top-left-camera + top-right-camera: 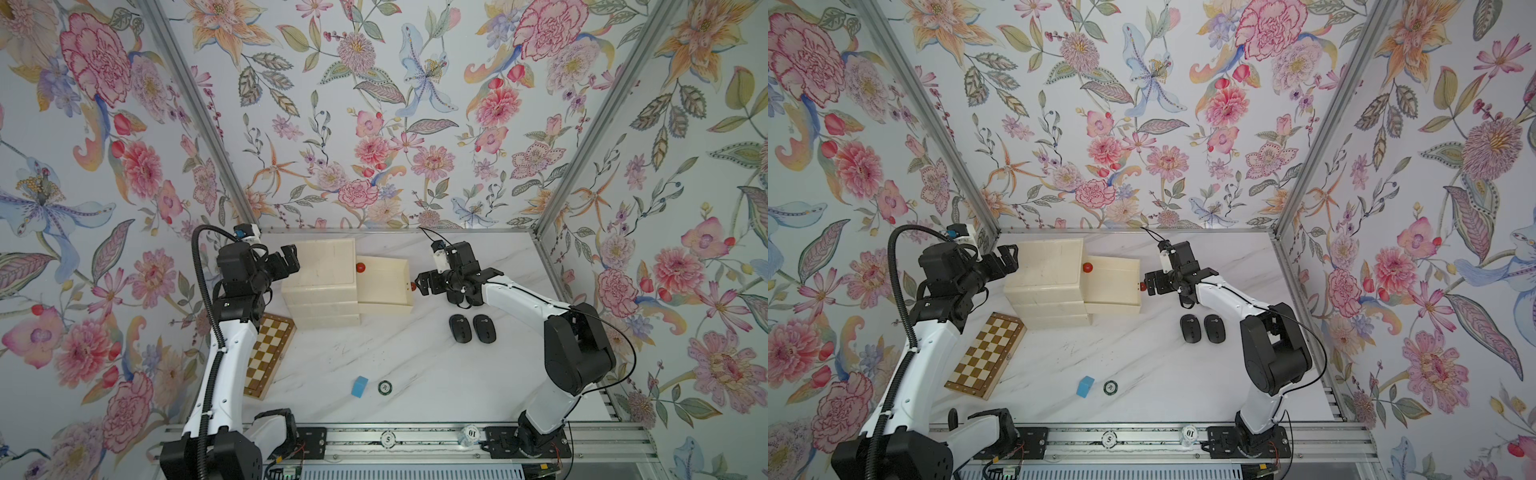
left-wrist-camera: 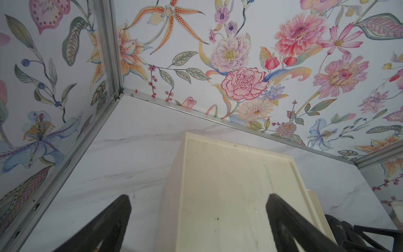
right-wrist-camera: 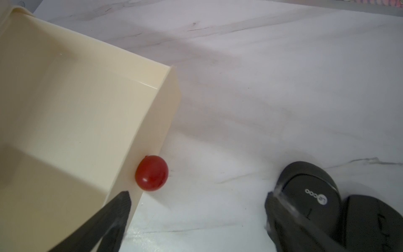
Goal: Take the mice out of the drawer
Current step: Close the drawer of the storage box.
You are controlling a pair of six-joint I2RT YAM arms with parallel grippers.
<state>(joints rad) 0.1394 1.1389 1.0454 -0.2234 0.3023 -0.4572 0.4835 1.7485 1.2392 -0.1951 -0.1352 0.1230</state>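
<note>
A: Both top views: where are the mice?
B: Four black mice [image 1: 460,328] [image 1: 1191,328] lie in two pairs on the table [image 1: 395,357], outside the drawer [image 1: 384,309], just past its knob end. The right gripper [image 1: 422,284] is spread apart at the drawer's red knob [image 1: 413,285].
A: Left wrist view?
B: The left gripper [image 2: 199,203] gapes wide over the chest [image 2: 229,185] behind the drawer, holding nothing.
A: Right wrist view?
B: Fingers [image 3: 117,209] apart, the knob [image 3: 151,173] untouched ahead of them; the mice [image 3: 309,185] lie off the drawer's [image 3: 170,104] front.

Marble table [image 1: 415,365] holds drawer unit [image 1: 320,274], chessboard [image 1: 268,353], 4 mice [image 1: 460,328], block [image 1: 359,386], chip [image 1: 385,387].
</note>
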